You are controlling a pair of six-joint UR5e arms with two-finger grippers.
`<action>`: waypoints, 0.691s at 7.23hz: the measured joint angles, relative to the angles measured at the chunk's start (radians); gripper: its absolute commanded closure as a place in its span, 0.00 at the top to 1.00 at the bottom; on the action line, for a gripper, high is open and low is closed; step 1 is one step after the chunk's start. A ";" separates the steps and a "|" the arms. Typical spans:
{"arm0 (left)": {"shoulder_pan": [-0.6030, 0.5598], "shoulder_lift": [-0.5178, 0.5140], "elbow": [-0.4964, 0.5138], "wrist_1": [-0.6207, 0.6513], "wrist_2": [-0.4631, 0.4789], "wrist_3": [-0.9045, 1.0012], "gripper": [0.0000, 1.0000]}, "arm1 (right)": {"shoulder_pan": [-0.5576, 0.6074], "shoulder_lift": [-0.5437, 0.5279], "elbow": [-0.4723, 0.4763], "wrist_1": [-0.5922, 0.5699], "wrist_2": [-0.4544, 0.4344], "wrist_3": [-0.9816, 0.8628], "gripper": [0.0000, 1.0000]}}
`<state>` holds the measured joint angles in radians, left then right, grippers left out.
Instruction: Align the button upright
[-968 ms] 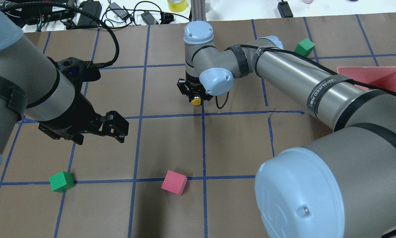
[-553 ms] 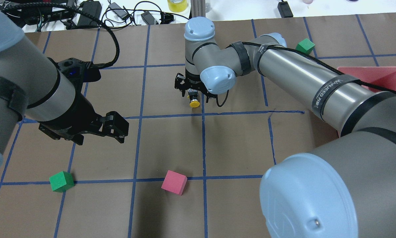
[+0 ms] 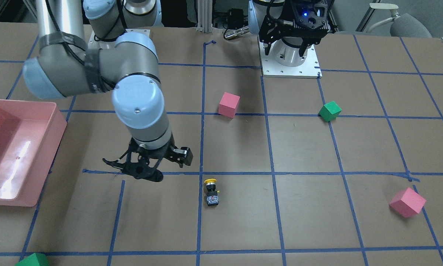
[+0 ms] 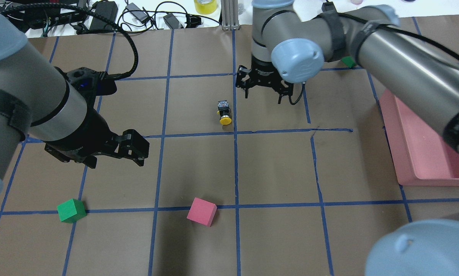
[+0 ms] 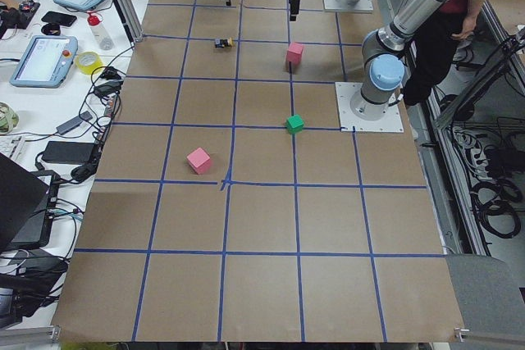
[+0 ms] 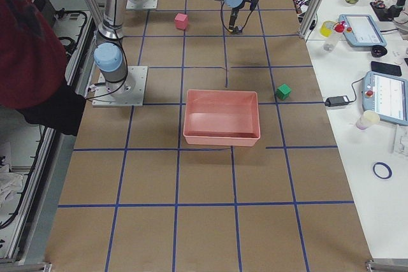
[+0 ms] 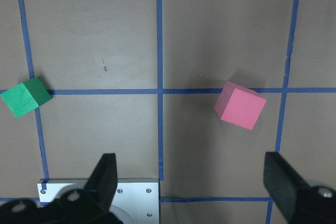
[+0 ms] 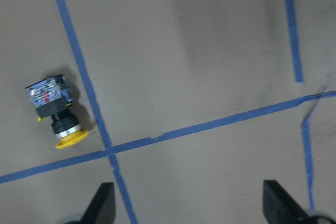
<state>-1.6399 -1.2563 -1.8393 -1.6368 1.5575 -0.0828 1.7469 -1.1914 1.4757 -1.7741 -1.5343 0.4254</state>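
The button (image 4: pixel 224 112) lies on its side on the brown table, yellow cap toward the robot and grey base away. It also shows in the front view (image 3: pixel 210 191) and at the left of the right wrist view (image 8: pixel 55 111). My right gripper (image 4: pixel 264 91) hangs open and empty to the right of the button, clear of it; in the front view (image 3: pixel 151 168) it is to the button's left. My left gripper (image 4: pixel 131 147) is open and empty, well to the left and nearer the robot; its wrist view (image 7: pixel 194 182) shows the fingers wide apart.
A pink cube (image 4: pixel 201 211) and a green cube (image 4: pixel 71 210) sit near the robot's side. A pink bin (image 4: pixel 417 145) stands at the right. Another pink cube (image 3: pixel 407 202) and a green cube (image 3: pixel 33 259) lie on the far side.
My right gripper opened off the button, then rose and moved right. The button stays on the table. The left arm has not moved.
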 measured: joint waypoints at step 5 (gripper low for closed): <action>0.000 0.000 0.000 0.000 -0.001 0.000 1.00 | -0.189 -0.280 0.036 0.271 -0.012 -0.199 1.00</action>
<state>-1.6398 -1.2563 -1.8392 -1.6368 1.5570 -0.0828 1.5583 -1.4719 1.5115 -1.5032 -1.5465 0.2266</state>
